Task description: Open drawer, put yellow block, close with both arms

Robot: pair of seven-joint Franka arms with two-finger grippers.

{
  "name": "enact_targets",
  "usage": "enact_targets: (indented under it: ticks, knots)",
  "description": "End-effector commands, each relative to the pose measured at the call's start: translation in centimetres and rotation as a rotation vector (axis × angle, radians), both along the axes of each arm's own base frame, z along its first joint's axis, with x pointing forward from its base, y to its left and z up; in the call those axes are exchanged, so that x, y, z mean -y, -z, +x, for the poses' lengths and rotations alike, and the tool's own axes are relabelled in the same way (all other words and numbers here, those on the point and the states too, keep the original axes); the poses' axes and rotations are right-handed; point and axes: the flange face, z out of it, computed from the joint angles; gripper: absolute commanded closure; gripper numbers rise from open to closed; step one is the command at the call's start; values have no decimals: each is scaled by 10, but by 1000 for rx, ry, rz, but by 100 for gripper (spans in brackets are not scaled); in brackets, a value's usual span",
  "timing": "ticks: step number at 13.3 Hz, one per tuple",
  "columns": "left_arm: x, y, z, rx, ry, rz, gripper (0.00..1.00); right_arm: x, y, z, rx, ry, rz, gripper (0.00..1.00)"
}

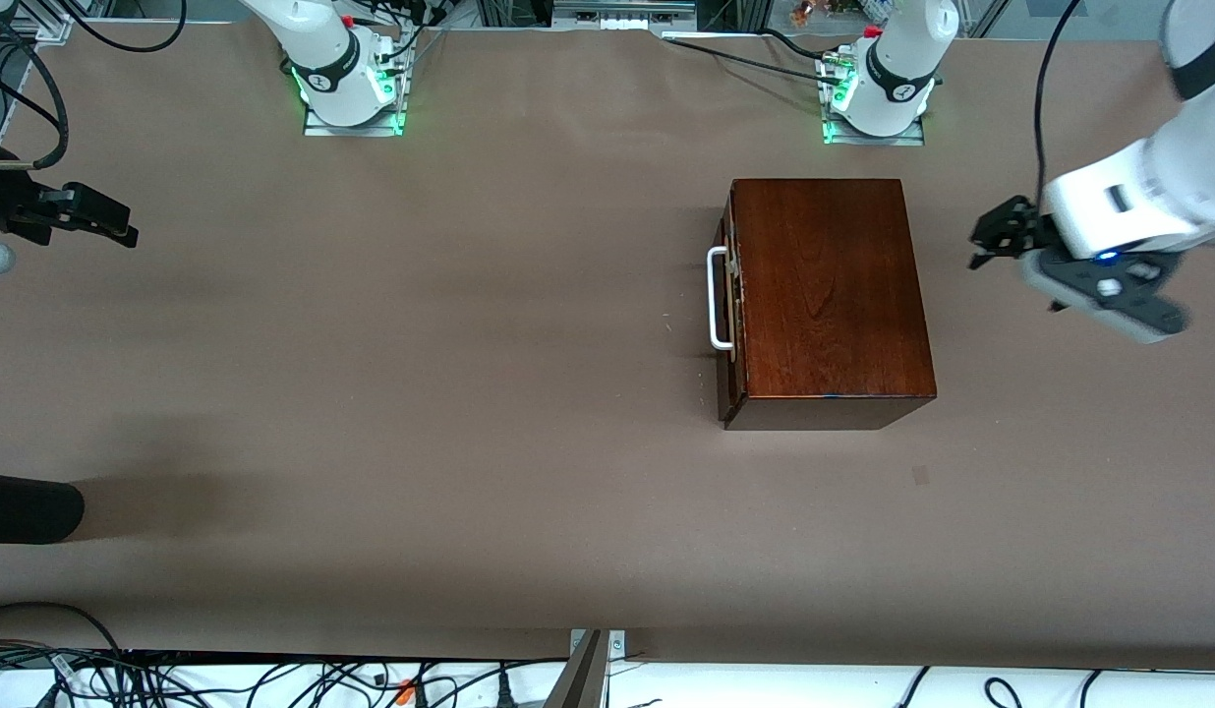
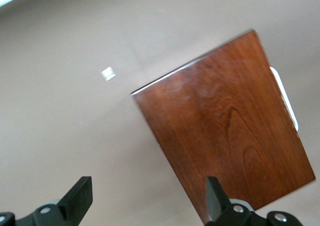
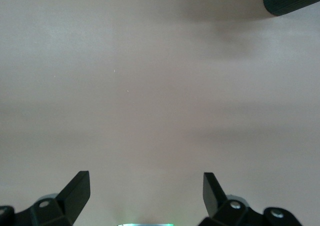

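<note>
The wooden box rests on the brown surface, toward the left arm's end and in front of the left arm's base. Its drawer is pushed fully in, with the front panel flush against the box body. The white handle on that front points toward the right arm's end of the surface. In the left wrist view the box top fills much of the frame, with the handle showing at one edge.

The yellow block is not visible in any view.

The left tool hangs above bare surface just beside the box, at the side facing away from the handle. Its fingers stand wide apart and hold nothing.

The right tool hangs over the surface at the right arm's end, well apart from the box. Its fingers are also spread apart and empty, with only bare surface beneath them.

A small pale mark lies on the surface near the box, closer to the front camera. A dark cylindrical object lies at the edge of the surface at the right arm's end.
</note>
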Motion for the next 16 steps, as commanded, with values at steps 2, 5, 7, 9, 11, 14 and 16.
enact_targets:
  ticks: [2, 5, 7, 9, 11, 14, 16]
  knots:
    - [-30, 5, -43, 63, -233, 5, 0, -1, -4, -4, 12, -3, -2, 0]
    - [-50, 7, -46, 73, -278, 0, 0, -1, -4, -4, 12, -3, -2, 0]
    - [-46, 7, -46, 72, -270, 2, 0, -1, -4, -4, 12, -3, -2, 0]
    - [-46, 9, -45, 64, -264, 4, 0, -1, -5, -5, 12, -3, -2, 0]
    - [-50, 11, -41, 58, -271, 0, 0, -1, -4, -4, 10, -3, -2, 0]
    - [-44, 9, -38, 39, -262, 11, 0, -1, -5, -5, 12, -3, -2, 0]
    - [-41, 9, -38, 39, -258, 11, 0, -1, -5, -5, 13, -4, -2, 0]
